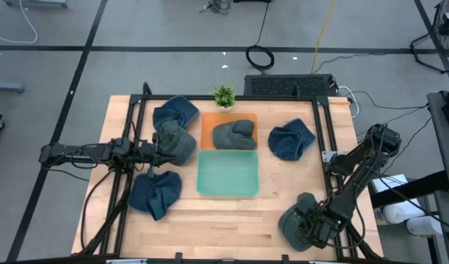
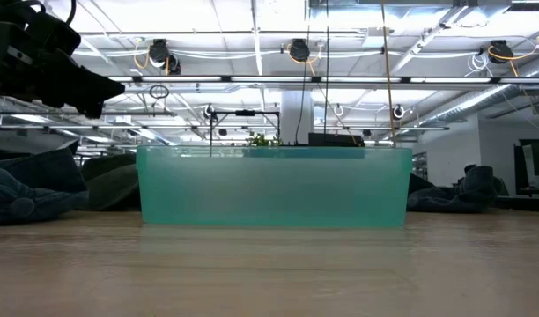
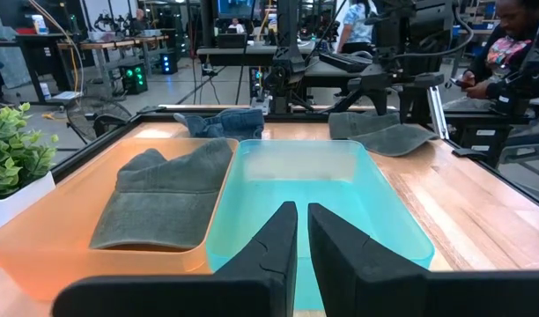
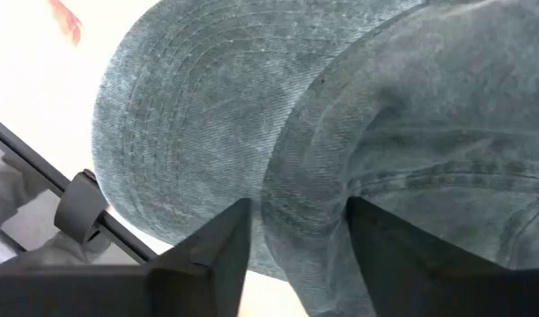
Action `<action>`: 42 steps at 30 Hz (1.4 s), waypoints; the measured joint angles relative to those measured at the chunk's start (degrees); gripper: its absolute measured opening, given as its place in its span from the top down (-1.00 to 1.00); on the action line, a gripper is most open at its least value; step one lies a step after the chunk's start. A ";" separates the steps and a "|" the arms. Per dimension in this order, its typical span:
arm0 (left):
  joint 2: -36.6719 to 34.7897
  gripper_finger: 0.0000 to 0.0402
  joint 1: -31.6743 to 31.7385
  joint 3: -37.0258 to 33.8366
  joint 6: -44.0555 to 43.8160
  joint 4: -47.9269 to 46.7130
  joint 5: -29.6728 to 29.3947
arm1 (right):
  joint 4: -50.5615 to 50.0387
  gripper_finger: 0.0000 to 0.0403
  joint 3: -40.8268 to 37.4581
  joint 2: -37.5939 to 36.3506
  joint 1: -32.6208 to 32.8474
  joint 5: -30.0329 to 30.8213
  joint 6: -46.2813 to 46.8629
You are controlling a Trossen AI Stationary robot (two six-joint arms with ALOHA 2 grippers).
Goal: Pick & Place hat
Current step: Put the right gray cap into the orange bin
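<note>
A grey denim hat [image 1: 298, 220] lies flat on the wood at the table's near right corner. My right gripper [image 1: 314, 224] points down over it, open; in the right wrist view the right gripper [image 4: 296, 238] has one finger on either side of a raised fold where the crown meets the brim [image 4: 190, 132]. My left gripper [image 1: 168, 147] is shut and empty, raised above another grey hat [image 1: 177, 143] left of the trays; in its own wrist view the left gripper [image 3: 302, 236] looks across the teal tray [image 3: 402, 229]. A third grey hat [image 1: 234, 134] lies in the orange tray [image 1: 207, 125]. My right gripper comes at the grey hat from above, its fingers [image 4: 221, 255] on either side of the fold of the crown [image 4: 296, 202]. I cannot tell whether they touch the cloth. The hat lies flat on the table.
The teal tray [image 1: 202, 187] sits at the table's middle with nothing in it, the orange tray behind it. Blue hats lie at far left [image 1: 177, 111], near left [image 1: 155, 194] and right of the trays [image 1: 292, 139]. A small plant [image 1: 224, 95] stands at the far edge. A person [image 3: 516, 35] sits beyond the table.
</note>
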 joint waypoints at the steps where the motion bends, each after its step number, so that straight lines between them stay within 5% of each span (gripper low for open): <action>1: 0.01 0.81 0.00 0.00 -0.01 0.00 -0.01 | -0.02 0.19 0.00 0.00 0.00 0.00 0.50; 17: 0.01 0.81 0.00 -0.01 -0.01 0.00 -0.01 | 0.79 0.96 0.00 0.00 0.00 -0.02 3.60; 33: -0.01 0.81 0.00 0.00 -0.01 0.00 0.01 | -0.63 1.00 0.85 -2.08 -3.15 -2.10 1.38; 42: 0.01 0.81 -0.02 -0.01 -0.01 -0.02 0.00 | -12.14 1.00 8.82 -2.99 -6.62 -2.95 -5.02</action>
